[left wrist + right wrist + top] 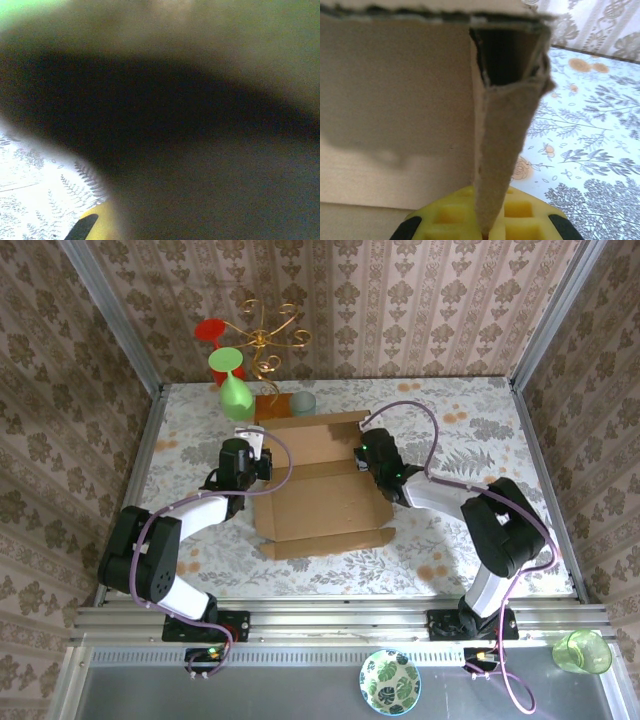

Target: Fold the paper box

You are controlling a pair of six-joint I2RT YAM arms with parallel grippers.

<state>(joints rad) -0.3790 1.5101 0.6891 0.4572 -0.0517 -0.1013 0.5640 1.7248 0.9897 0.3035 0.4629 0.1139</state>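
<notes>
Right gripper (pixel 368 453) is clamping the paper box's (pixel 320 508) right wall, left gripper (pixel 250 448) sitting closed at its left edge, calling for even, upright folding

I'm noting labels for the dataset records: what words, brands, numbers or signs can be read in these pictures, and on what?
No text can be read anywhere.
Paper box: plain brown cardboard, no print on the faces that show.
Tablecloth and wallpaper: leaf and ornament patterns, no lettering.
Bowl: leaf pattern, no words.
Left wrist view: too blurred to read anything.
</notes>
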